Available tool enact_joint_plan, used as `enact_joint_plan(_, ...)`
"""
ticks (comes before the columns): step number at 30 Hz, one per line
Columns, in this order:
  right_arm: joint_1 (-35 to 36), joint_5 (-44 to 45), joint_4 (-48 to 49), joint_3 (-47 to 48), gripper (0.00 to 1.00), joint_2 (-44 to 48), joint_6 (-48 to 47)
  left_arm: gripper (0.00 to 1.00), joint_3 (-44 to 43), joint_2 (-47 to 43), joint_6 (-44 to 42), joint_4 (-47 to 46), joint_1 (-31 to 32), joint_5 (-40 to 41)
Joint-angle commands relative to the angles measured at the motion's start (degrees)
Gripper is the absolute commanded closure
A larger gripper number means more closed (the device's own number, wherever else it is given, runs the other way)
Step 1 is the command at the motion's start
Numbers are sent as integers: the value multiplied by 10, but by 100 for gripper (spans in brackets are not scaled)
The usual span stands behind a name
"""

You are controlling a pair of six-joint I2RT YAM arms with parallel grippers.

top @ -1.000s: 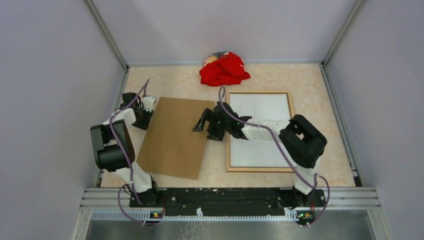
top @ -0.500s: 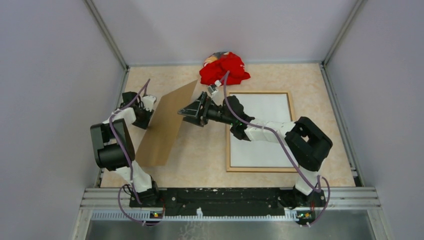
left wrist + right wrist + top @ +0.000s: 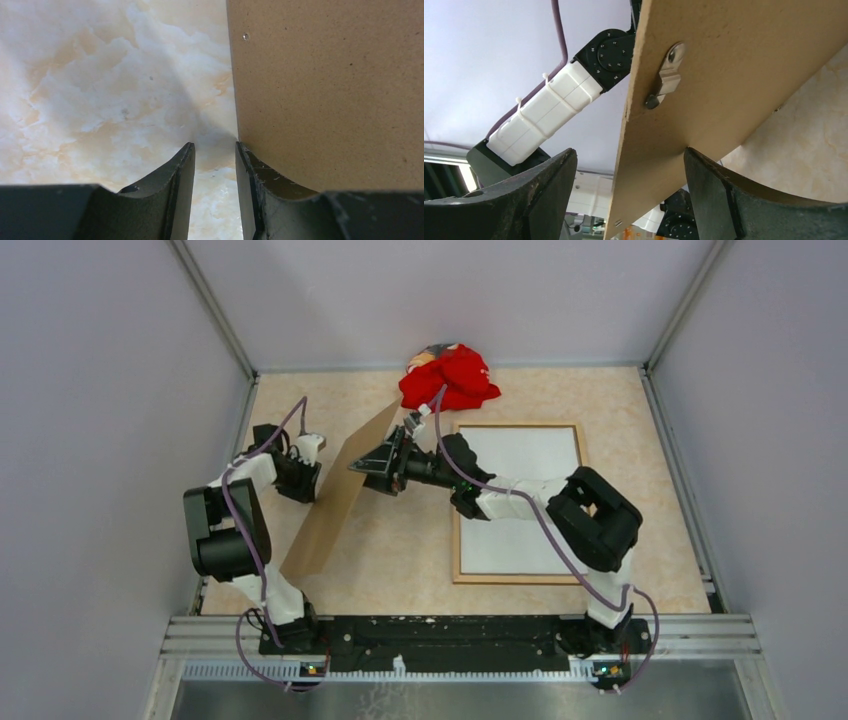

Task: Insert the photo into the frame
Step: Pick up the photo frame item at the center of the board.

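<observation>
we see the photo [image 3: 530,452] lying white side up inside the frame [image 3: 520,579], flat on the counter [image 3: 400,550], at 3 o'clock from the brown board [image 3: 333,505]. the board stands tilted on one long edge. the right jaws gape wide with the board's raised edge between them, unclamped. the left jaws are barely parted and hold nothing, with one tip touching the board. a red cloth [image 3: 450,378] sits at 11 o'clock from the frame.

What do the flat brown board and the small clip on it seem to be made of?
The flat brown board looks like pressed fibreboard, matte: its face is finely speckled and dull. The small silvery clip is probably metal: it glints.
</observation>
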State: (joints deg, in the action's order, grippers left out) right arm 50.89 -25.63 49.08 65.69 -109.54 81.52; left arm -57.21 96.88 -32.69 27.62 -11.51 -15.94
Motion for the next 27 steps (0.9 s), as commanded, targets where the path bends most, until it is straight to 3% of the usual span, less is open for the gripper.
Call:
enact_joint_plan(1, 5, 3, -24, 27, 24, 26, -27, 58, 5, -4, 17, 72, 11, -53)
enact_joint_plan(5, 5, 31, -153, 16, 36, 79, -90, 56, -4, -7, 19, 73, 11, -52)
enact_joint_plan(10, 4, 85, -335, 16, 70, 123, -154, 46, -34, -7, 29, 80, 11, -62)
enact_joint_plan(15, -1, 105, -378, 13, 100, 130, -152, 28, -77, -30, 24, 108, 15, -102)
enact_joint_plan(17, -12, 99, -380, 17, 100, 132, -143, 20, -96, -54, 9, 124, 17, -135)
enact_joint_plan(19, -27, 89, -377, 19, 100, 134, -130, 3, -117, -86, -17, 147, 17, -184)
enact_joint_plan(23, -86, 41, -348, 35, 100, 133, -89, 2, -128, -191, -91, 155, 17, -323)
enact_joint_plan(27, -142, 10, -358, 88, 100, 127, -62, 1, -114, -299, -158, 105, 21, -399)
